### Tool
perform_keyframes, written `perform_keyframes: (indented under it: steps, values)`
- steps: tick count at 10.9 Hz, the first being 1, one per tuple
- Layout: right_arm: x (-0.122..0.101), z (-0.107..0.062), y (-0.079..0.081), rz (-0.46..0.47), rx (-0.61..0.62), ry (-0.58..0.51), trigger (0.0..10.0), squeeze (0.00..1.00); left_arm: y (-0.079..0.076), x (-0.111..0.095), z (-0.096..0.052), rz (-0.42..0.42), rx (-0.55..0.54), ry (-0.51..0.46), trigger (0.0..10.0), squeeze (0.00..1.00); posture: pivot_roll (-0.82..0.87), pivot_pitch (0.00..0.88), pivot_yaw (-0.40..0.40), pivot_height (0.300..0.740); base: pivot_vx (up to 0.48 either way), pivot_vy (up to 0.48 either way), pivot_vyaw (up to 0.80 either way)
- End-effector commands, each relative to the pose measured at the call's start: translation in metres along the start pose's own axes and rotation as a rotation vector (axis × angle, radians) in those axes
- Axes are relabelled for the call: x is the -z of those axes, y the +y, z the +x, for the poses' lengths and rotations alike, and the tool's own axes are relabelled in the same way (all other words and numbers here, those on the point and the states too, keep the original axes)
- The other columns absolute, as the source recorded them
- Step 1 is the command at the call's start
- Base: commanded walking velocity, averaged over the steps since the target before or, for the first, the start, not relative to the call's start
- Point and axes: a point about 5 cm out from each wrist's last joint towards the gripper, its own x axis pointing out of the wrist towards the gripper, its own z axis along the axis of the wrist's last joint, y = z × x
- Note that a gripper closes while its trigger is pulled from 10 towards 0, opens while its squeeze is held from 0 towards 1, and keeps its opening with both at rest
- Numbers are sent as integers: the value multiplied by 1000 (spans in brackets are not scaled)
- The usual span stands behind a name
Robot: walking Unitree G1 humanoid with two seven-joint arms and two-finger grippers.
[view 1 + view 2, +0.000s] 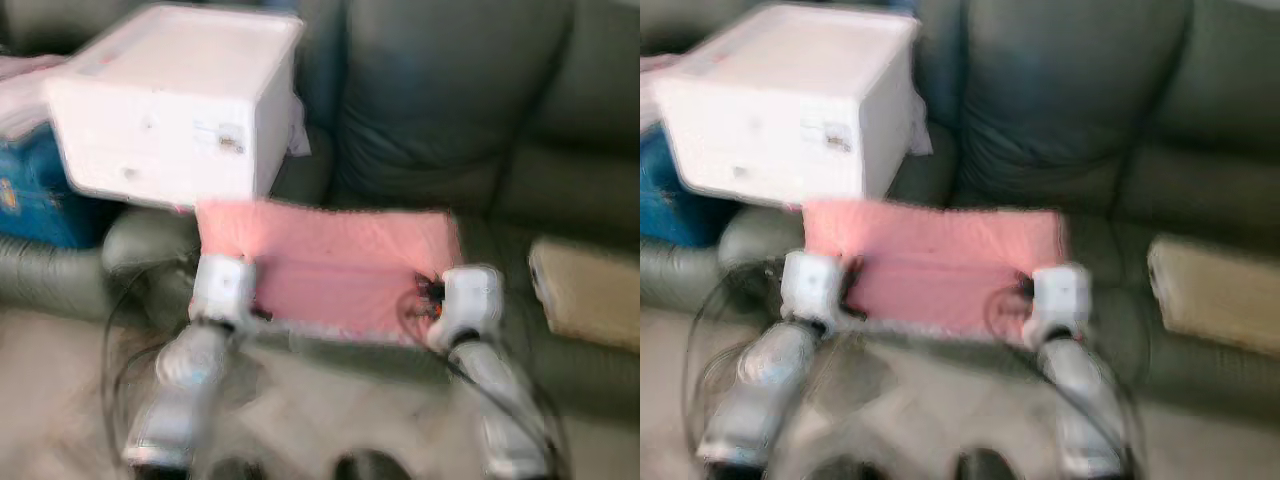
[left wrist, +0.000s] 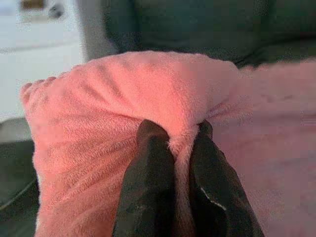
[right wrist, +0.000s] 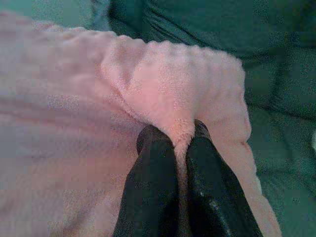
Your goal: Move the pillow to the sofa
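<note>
A pink fluffy pillow (image 1: pixel 335 265) hangs between my two arms in front of the dark green sofa (image 1: pixel 440 110). My left gripper (image 2: pixel 180 136) is shut on a fold of the pillow (image 2: pixel 123 98) near its left end. My right gripper (image 3: pixel 177 131) is shut on a fold of the pillow (image 3: pixel 163 84) near its right end. The silver wrists sit at the pillow's lower corners in the head views, and the dark fingers show against the fabric there. The pillow is held over the sofa's front edge. The head views are blurred.
A large white box (image 1: pixel 175 100) rests on the sofa's left side, just above the pillow. Blue items (image 1: pixel 35 190) lie at the far left. A tan cushion (image 1: pixel 585 290) lies on the seat to the right. Pale floor (image 1: pixel 60 400) is below.
</note>
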Motion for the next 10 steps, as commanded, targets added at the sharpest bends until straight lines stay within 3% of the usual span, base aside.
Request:
perform_keyframes:
  steps: [1, 7, 10]
  values:
    - [-7, 2, 5, 8, -12, -31, 10000, 0, 7, -6, -2, 15, 6, -28, 10000, 0, -20, 78, -46, 740, 0, 0, 0]
    - [-5, 1, 6, 11, -11, -19, 10000, 0, 5, -8, -4, -22, 38, -45, 10000, 0, -19, 75, -47, 740, 0, 0, -414]
    - [-3, 0, 6, 16, -12, -16, 10000, 0, 4, -9, -4, -21, 50, -47, 10000, 0, -23, 80, -43, 740, 0, -419, 0]
